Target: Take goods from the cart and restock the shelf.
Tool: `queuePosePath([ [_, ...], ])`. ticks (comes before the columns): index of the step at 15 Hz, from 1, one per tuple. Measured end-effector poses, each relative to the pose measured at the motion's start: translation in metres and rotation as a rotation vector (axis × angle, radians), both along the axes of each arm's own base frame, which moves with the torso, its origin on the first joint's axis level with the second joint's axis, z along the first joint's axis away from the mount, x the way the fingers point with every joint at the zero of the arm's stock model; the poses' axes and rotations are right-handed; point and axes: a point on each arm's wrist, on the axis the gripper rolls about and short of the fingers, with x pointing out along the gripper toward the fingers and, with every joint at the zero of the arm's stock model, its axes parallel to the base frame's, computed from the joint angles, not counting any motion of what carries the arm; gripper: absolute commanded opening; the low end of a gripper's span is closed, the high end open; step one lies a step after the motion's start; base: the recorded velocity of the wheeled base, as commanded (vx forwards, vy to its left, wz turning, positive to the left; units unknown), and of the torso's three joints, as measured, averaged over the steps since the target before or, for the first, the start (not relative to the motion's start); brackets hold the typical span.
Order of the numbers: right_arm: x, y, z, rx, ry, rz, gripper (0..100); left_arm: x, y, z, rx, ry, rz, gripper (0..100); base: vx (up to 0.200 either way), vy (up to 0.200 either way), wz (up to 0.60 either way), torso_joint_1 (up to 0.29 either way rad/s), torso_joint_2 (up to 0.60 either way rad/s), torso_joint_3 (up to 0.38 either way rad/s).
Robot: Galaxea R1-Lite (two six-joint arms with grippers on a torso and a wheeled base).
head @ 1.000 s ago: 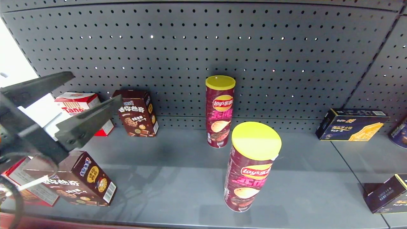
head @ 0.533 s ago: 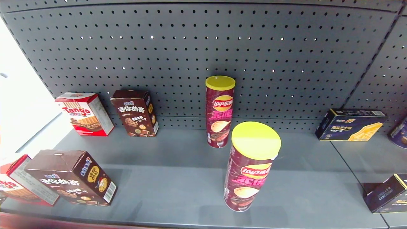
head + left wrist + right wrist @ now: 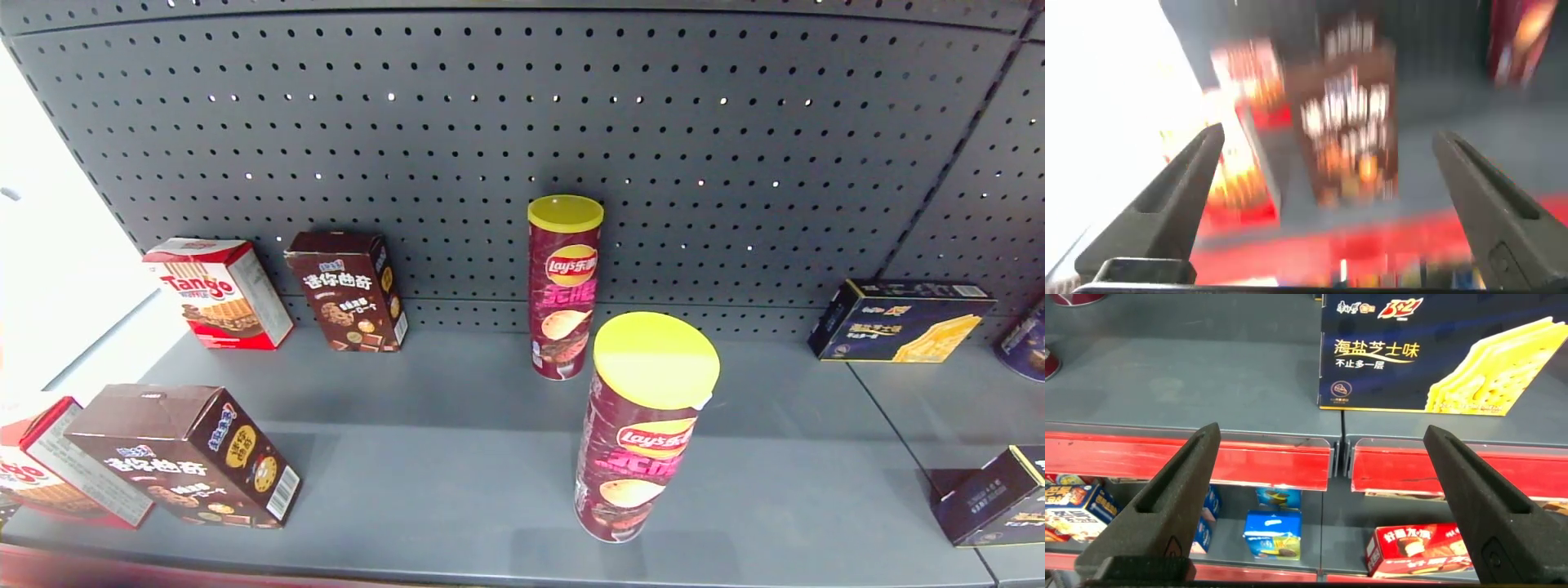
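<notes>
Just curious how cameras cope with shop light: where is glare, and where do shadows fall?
Head view: white glare washes out the area left of the shelf; light pinpricks through the pegboard; the rear chip can shadows the pegboard behind it. Left wrist view: glare floods one side of the open left gripper. Right wrist view: even light, dimmer under the red rail.

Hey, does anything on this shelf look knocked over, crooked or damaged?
Nothing stands out. The back chip can and the front chip can stand upright with lids on, and no box looks tipped or crushed. The front brown cookie box seems turned slightly off square with the shelf edge, though the camera angle may explain that.
</notes>
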Motion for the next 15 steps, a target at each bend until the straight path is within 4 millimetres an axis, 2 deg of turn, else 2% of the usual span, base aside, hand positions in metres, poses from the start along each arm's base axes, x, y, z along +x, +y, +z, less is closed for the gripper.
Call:
queuePosePath([
  [4,0.000,0.000,0.000,0.000,0.000,0.000,100,-0.002,-0.002,-0.024,0.004,0.177,0.052,100,0.000,0.000,0.00,0.000,0.00,0.000],
  [12,0.000,0.000,0.000,0.000,0.000,0.000,100,-0.008,-0.002,-0.027,-0.019,0.123,0.051,100,0.000,0.000,0.00,0.000,0.00,0.000],
  [15,0.000,0.000,0.000,0.000,0.000,0.000,100,-0.009,0.000,-0.028,-0.097,0.125,0.153,100,0.000,0.000,0.00,0.000,0.00,0.000],
])
